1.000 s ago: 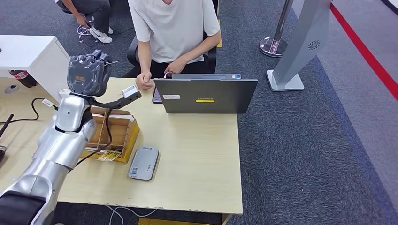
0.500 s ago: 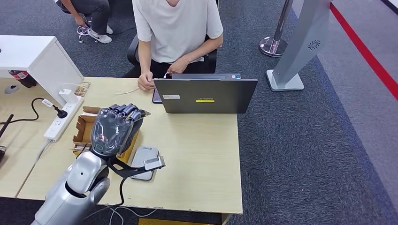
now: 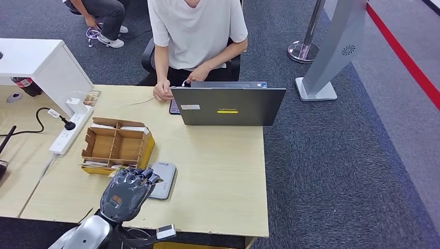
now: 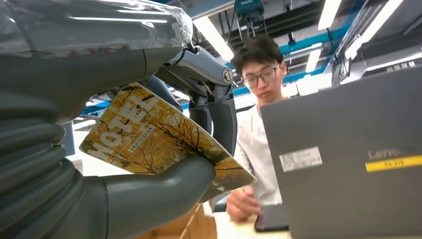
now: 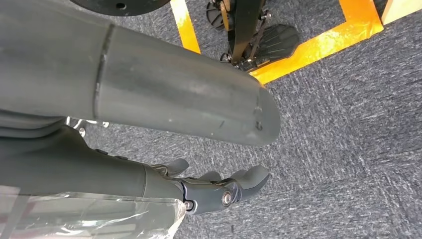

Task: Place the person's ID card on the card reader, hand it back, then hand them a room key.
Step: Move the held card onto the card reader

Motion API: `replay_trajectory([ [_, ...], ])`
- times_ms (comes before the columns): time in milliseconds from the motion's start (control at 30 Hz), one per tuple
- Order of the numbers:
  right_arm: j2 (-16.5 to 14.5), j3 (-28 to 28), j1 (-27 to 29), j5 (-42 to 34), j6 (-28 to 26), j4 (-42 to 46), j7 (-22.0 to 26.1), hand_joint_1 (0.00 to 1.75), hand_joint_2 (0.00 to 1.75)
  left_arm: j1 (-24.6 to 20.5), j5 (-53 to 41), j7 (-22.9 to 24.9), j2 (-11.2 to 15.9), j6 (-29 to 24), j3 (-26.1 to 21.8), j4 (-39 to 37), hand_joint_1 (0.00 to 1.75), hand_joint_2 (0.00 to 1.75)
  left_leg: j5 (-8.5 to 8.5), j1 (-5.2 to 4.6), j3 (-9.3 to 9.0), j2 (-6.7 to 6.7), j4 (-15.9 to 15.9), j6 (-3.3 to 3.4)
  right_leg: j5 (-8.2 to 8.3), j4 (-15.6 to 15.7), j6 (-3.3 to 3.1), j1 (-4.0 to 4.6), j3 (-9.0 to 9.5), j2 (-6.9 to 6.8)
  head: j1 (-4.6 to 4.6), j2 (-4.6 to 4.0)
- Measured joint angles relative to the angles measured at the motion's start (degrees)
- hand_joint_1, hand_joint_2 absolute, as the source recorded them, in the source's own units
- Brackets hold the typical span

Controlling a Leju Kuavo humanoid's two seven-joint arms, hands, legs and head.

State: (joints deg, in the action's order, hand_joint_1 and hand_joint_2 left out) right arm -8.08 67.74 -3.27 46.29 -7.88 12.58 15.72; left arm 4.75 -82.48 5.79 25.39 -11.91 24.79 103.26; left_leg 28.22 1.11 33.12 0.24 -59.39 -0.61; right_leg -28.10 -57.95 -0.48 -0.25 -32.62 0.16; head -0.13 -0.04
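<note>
My left hand [image 3: 124, 194] hovers low over the table's front edge, its fingertips over the near end of the grey card reader [image 3: 166, 181]. In the left wrist view it pinches a yellow card printed HOTEL [image 4: 149, 144] between the thick thumb [image 4: 154, 191] and the dark fingers [image 4: 219, 114]. The person [image 3: 196, 31] sits behind the open laptop [image 3: 228, 106], one hand [image 3: 162, 93] resting on the table. My right hand [image 5: 219, 191] hangs over grey carpet, fingers loosely apart and holding nothing.
A cardboard box with compartments [image 3: 117, 145] stands just behind the reader. A dark phone [image 3: 174, 107] lies beside the laptop. A white power strip [image 3: 65, 136] and its cable run along the table's left side. A second person sits at the far left.
My left arm has come down from near the person's hand, passing over the box, and drawn back to the table's front edge by the reader.
</note>
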Motion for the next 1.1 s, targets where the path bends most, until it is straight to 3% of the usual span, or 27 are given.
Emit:
replay_trajectory([
  [533,-0.3,0.7,0.0,1.0,0.3,0.4,-0.1,0.00,0.00,1.5,-0.4,4.3,-0.8,4.1,-0.1,-0.6,1.75,1.75,-0.01,0.00,-0.02,-0.03,0.0,0.00,0.02,0.0,0.00,0.00,0.03,-0.03,-0.01,0.00],
  [933,-0.3,0.1,-0.3,4.3,1.3,0.4,-0.5,0.00,0.00,-9.0,-1.4,2.9,-10.0,2.0,-0.9,-17.3,1.75,1.75,-0.06,-0.02,-0.04,-0.08,0.0,0.01,0.07,0.0,0.01,-0.03,0.07,-0.11,0.00,0.00],
  [1100,-0.3,-0.3,-0.4,4.6,1.5,0.4,-0.8,0.00,0.00,-11.4,-1.8,2.8,-13.1,2.1,-0.8,-22.6,1.75,1.75,-0.05,-0.02,-0.04,-0.07,0.0,0.00,0.06,0.0,0.01,-0.03,0.04,-0.09,-0.01,0.00],
])
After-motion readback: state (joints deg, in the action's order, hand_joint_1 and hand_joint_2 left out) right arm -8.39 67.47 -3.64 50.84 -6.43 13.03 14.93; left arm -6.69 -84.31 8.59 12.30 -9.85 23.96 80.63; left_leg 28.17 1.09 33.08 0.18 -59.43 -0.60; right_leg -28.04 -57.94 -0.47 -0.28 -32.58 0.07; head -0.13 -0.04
